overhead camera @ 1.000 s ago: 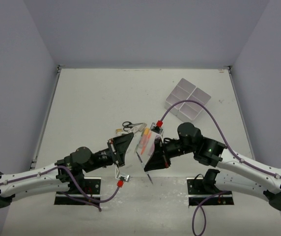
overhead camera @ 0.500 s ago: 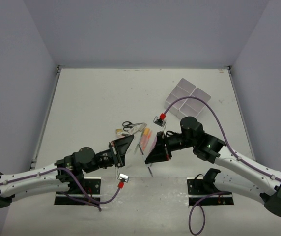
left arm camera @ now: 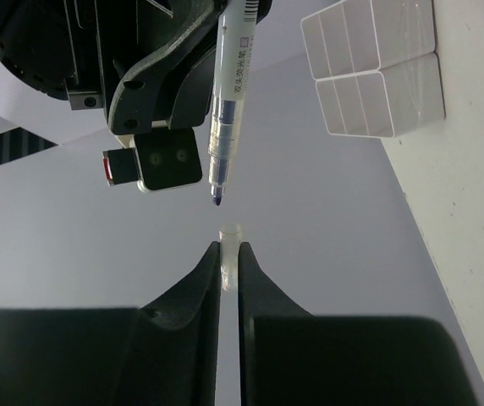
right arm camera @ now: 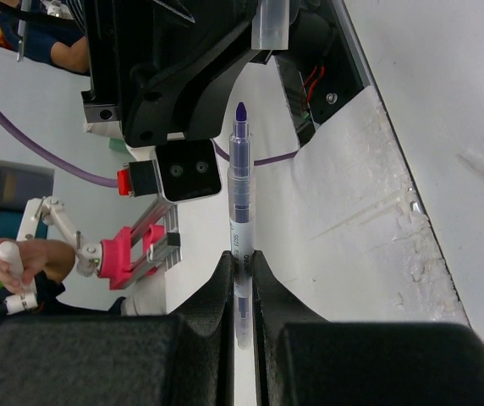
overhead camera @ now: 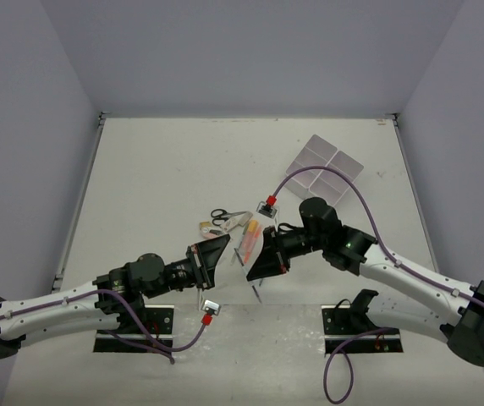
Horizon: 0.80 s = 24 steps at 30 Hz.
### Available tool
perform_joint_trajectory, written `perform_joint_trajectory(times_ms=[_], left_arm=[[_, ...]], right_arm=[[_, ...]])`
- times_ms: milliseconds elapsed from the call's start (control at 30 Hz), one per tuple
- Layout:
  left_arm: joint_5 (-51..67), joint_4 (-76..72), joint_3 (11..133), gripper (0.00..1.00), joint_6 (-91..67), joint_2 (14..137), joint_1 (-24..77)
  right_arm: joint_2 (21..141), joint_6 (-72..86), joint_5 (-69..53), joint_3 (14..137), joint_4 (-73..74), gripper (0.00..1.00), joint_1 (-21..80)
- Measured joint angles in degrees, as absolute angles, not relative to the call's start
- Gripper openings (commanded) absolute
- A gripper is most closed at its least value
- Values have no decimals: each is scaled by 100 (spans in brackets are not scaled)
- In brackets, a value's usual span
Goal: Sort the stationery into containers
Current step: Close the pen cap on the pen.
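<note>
My right gripper [right arm camera: 242,264] is shut on a purple marker [right arm camera: 239,194] whose bare tip points at my left gripper. My left gripper [left arm camera: 231,254] is shut on a small translucent marker cap [left arm camera: 230,238]. The marker [left arm camera: 228,101] is held roughly level, its tip just short of the cap, with a small gap between them. In the top view both grippers, left [overhead camera: 228,256] and right [overhead camera: 250,260], meet above the table's near middle. The white four-compartment box [overhead camera: 324,168] lies at the back right. Black-handled scissors [overhead camera: 219,216], orange and pink markers [overhead camera: 249,232] and a small eraser [overhead camera: 206,227] lie beyond the grippers.
The box also shows in the left wrist view [left arm camera: 377,68], far behind the marker. The arm bases [overhead camera: 132,326] stand at the near edge. A purple cable [overhead camera: 327,178] arches over the right arm near the box. The table's raised rim [overhead camera: 79,203] runs down the left side.
The right arm has moved its wrist slightly toward the back, and the left gripper has shifted slightly. Both still hold their items, facing each other.
</note>
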<state>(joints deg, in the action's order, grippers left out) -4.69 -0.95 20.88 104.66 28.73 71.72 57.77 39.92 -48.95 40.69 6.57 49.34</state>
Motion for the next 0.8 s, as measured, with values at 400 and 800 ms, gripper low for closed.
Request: perform_joint_trajectory(times_ms=[400, 800], left_arm=[[-469, -93, 2088, 0, 10483, 2887, 7172], [-471, -91, 2088, 0, 10481, 2899, 7172]], right_arm=[[5940, 3798, -4859, 4069, 673, 0, 4822], [5965, 3670, -4747, 4144, 756, 0, 4764]])
